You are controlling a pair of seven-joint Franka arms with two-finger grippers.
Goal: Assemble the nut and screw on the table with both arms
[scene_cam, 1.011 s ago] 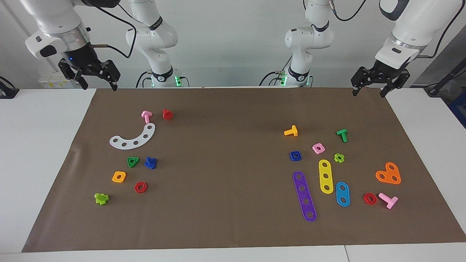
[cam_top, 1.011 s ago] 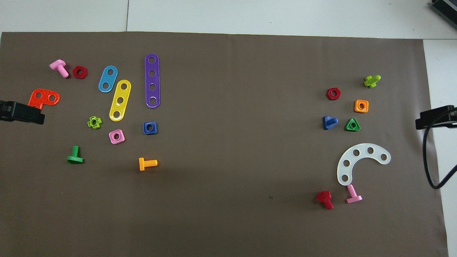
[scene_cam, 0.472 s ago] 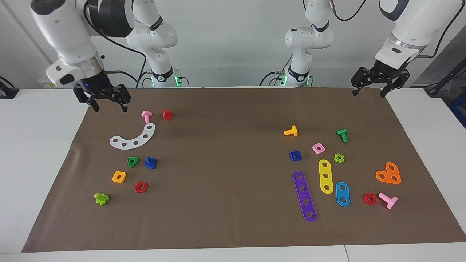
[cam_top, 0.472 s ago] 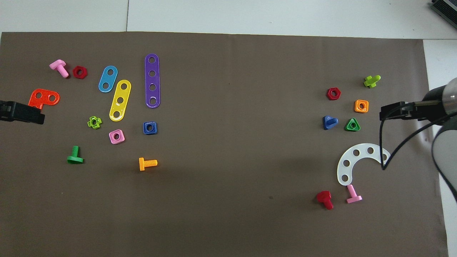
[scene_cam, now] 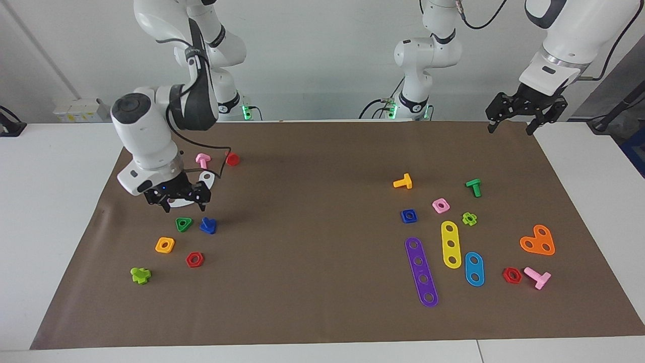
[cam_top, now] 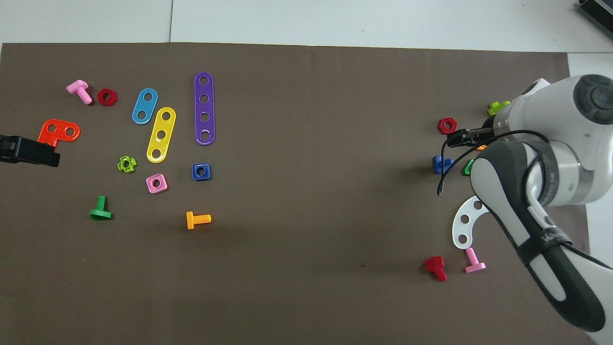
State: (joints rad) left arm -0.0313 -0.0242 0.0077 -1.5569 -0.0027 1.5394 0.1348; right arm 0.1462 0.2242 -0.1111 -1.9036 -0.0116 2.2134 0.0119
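The dark-blue screw (scene_cam: 207,225) lies on the brown mat (scene_cam: 322,302) toward the right arm's end, beside a green triangular nut (scene_cam: 184,224); it also shows in the overhead view (cam_top: 441,164). The dark-blue square nut (scene_cam: 408,216) lies flat toward the left arm's end, also in the overhead view (cam_top: 201,171). My right gripper (scene_cam: 184,206) is open and empty, still well above the green triangular nut and the screw, touching neither; its tip shows in the overhead view (cam_top: 459,139). My left gripper (scene_cam: 509,130) is open and empty, waiting over the mat's corner (cam_top: 28,151).
Near the screw lie a white curved strip (scene_cam: 206,179), an orange square nut (scene_cam: 165,245), a red hex nut (scene_cam: 194,259) and a lime piece (scene_cam: 140,275). Near the nut lie a pink square nut (scene_cam: 440,205), an orange bolt (scene_cam: 403,182) and a purple strip (scene_cam: 421,271).
The right arm has swung down from the mat's corner and out over the mat, bringing its open gripper closer above the parts beside the screw. The left arm has not moved.
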